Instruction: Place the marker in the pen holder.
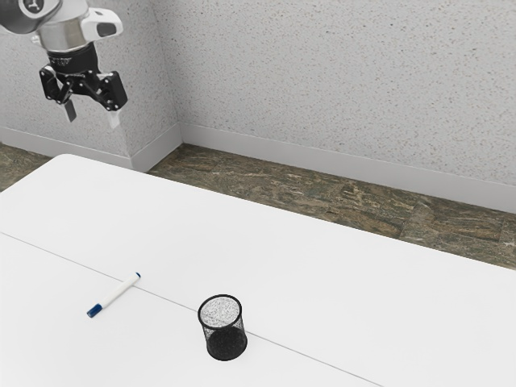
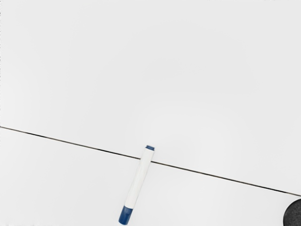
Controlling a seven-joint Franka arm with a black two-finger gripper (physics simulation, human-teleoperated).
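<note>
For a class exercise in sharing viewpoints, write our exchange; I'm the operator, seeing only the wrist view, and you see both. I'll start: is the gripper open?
Observer: Yes, the gripper is open, nothing between its fingers.
Operator: How does the pen holder stand?
Observer: The pen holder stands upright, its rim facing up.
Operator: Is the gripper down at the marker?
Observer: No, it hangs well above the table, clear of the marker.
</note>
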